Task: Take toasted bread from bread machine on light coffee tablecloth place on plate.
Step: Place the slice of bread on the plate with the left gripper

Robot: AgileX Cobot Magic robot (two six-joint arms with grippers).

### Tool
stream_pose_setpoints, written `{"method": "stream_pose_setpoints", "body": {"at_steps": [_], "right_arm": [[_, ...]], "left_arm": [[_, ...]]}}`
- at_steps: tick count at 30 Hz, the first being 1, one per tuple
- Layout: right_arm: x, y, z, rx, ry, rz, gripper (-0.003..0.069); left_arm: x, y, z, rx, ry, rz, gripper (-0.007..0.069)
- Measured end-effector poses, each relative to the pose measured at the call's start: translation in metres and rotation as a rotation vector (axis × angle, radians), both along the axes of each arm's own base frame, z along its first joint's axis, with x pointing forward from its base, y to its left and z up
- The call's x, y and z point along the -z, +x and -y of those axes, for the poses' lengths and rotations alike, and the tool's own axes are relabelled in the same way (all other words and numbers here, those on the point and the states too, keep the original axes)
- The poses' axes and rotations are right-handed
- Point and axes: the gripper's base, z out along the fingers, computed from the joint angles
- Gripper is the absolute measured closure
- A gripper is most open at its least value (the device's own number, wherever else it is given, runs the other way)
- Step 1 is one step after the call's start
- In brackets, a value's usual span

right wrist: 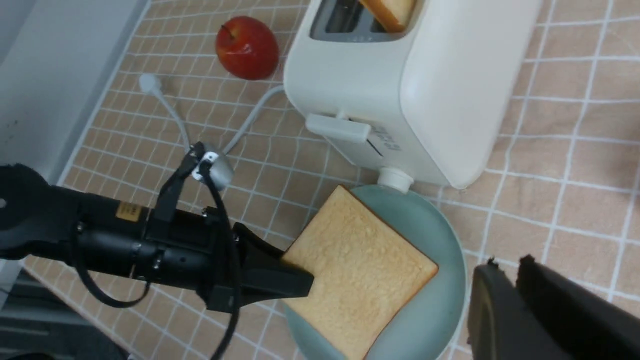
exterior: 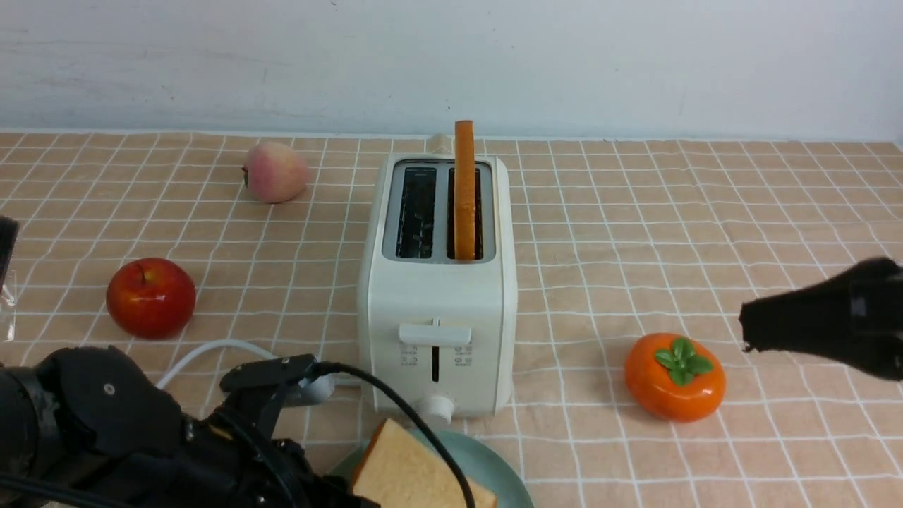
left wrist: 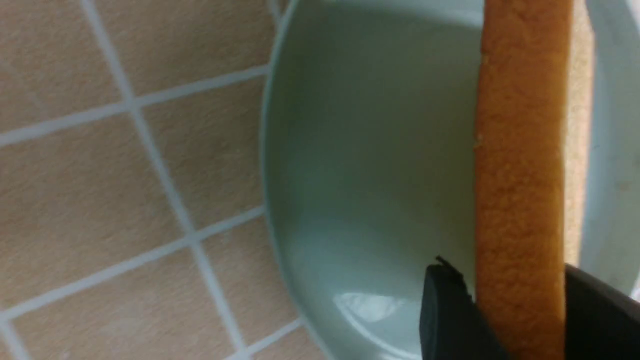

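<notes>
The cream-white bread machine point(exterior: 437, 296) stands mid-table on the light coffee tablecloth point(exterior: 635, 233). One slice of toasted bread point(exterior: 464, 190) stands upright in its right slot; the left slot looks empty. A second slice point(right wrist: 360, 275) tilts over the mint-green plate point(right wrist: 440, 310) just in front of the bread machine. My left gripper point(left wrist: 520, 285) is closing on that slice's crust edge, one finger on each side. My right gripper point(right wrist: 510, 264) hovers to the right of the plate and holds nothing, its fingers nearly together.
A red apple point(exterior: 150, 296) and a peach point(exterior: 275, 171) lie left of the bread machine. An orange persimmon point(exterior: 675, 377) sits to its right. The white cord point(exterior: 211, 351) curls at front left. A pale wall closes the back.
</notes>
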Motion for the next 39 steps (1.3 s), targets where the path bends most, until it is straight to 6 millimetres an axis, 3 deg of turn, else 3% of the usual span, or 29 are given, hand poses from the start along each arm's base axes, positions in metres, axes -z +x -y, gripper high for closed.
{"method": "stream_pose_setpoints", "body": {"at_steps": [6, 10, 15, 27, 39], "right_arm": [[-0.009, 0.027, -0.007, -0.057, -0.039, -0.116, 0.0560], [-0.004, 0.044, -0.028, -0.121, -0.124, -0.140, 0.0549], [-0.002, 0.054, -0.040, -0.110, -0.217, -0.125, 0.0537], [-0.005, 0.059, -0.039, -0.063, -0.225, -0.082, 0.0523], [-0.005, 0.060, -0.039, -0.062, -0.225, -0.079, 0.0510]], "left_arm": [[0.005, -0.005, -0.010, 0.017, 0.133, -0.068, 0.0419], [-0.001, -0.001, -0.008, -0.080, 0.118, -0.121, 0.0430], [-0.005, 0.001, -0.006, -0.049, 0.104, -0.103, 0.0426], [-0.015, 0.004, 0.011, 0.000, -0.101, -0.045, 0.0279], [-0.022, 0.015, 0.005, 0.062, 0.037, 0.033, 0.0270]]}}
